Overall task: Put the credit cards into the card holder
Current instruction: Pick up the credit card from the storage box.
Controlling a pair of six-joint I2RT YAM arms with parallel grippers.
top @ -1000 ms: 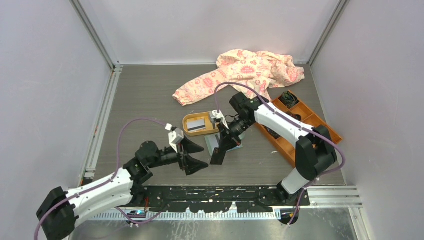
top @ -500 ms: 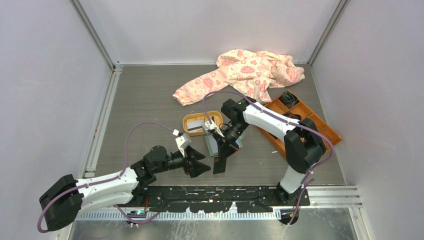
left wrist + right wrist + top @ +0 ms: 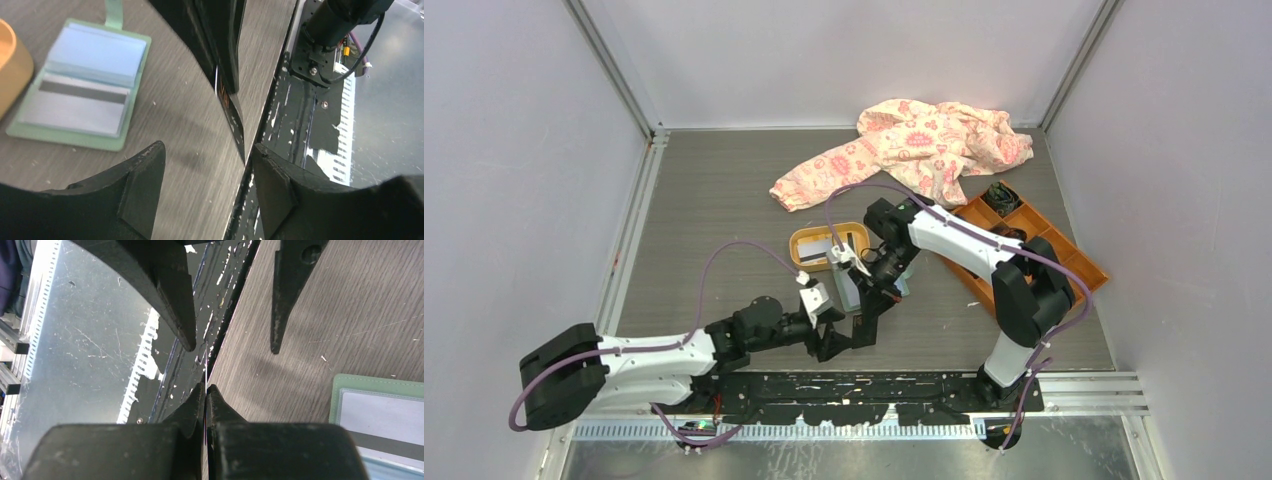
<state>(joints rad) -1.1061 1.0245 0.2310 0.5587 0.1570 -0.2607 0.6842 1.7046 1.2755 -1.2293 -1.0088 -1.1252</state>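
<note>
My right gripper (image 3: 862,328) (image 3: 206,390) is shut on a thin credit card held edge-on (image 3: 206,365). The card also shows as a thin line in the left wrist view (image 3: 216,84). My left gripper (image 3: 831,338) (image 3: 207,185) is open, its fingers on either side of the card's free end without touching it. The pale green card holder (image 3: 75,137) (image 3: 848,288) (image 3: 350,390) lies open on the table beside them, with a striped card (image 3: 80,102) in its slot. Another card lies in the orange oval tray (image 3: 802,248).
A floral cloth (image 3: 924,140) lies at the back. An orange compartmented box (image 3: 1034,250) sits at the right. The black mounting rail (image 3: 874,395) runs along the near table edge, just below both grippers.
My left gripper has moved down until its open fingers bracket the card's end. My right gripper shifted toward the near table edge and lower with the card still in it.
</note>
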